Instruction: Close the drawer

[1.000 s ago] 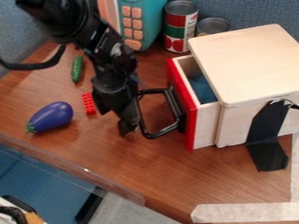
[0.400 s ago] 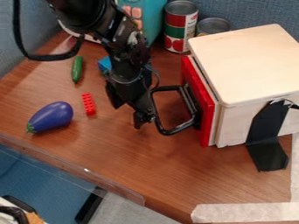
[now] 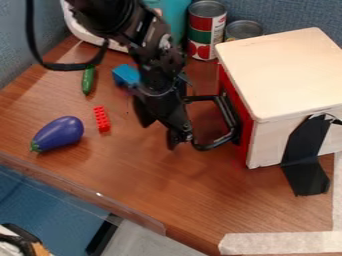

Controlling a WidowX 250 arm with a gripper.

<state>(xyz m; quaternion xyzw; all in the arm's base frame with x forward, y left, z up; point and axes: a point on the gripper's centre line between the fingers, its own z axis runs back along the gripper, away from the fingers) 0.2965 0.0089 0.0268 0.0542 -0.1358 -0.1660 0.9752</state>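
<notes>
Eggplant (image 3: 58,133) left of brick (image 3: 101,119), cucumber (image 3: 88,81) behind both; drawer (image 3: 248,134) in box (image 3: 284,75), cans (image 3: 206,30) behind

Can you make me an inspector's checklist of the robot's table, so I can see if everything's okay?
Surface: brown table, pale tape near one corner.
Job's things: red drawer front sits against the wooden box; looks shut.
Clutter: toy eggplant, red brick, toy cucumber, blue block.
Claw: open, right by the drawer handle.
Cables: black cable loops beside the arm.
Surroundings: two cans near a blue-gray wall.
</notes>
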